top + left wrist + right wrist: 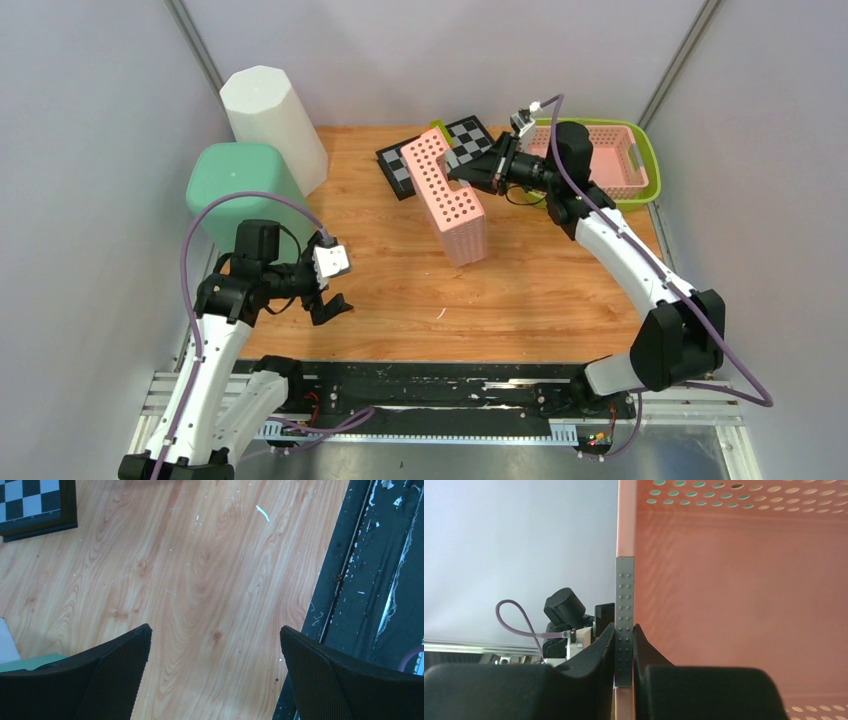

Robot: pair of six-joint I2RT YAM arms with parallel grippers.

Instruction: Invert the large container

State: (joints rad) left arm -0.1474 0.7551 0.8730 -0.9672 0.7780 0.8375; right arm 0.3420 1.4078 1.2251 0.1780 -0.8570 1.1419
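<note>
Black mounting rail (440, 385) runs nearest, well in front of pink perforated plastic container (455, 200); that container stands tipped up on one end on wooden table (400, 290); right gripper (470, 172) pinches its thin side wall, fingers nearly together; left gripper (330, 305) hovers well to its near left, fingers wide apart, nothing held; black-and-white checkerboard (468, 133) just behind it; green tray (650, 165) with pink basket (610, 160) to its right; mint bin (235, 185), white faceted tub (270, 115) far left.
</note>
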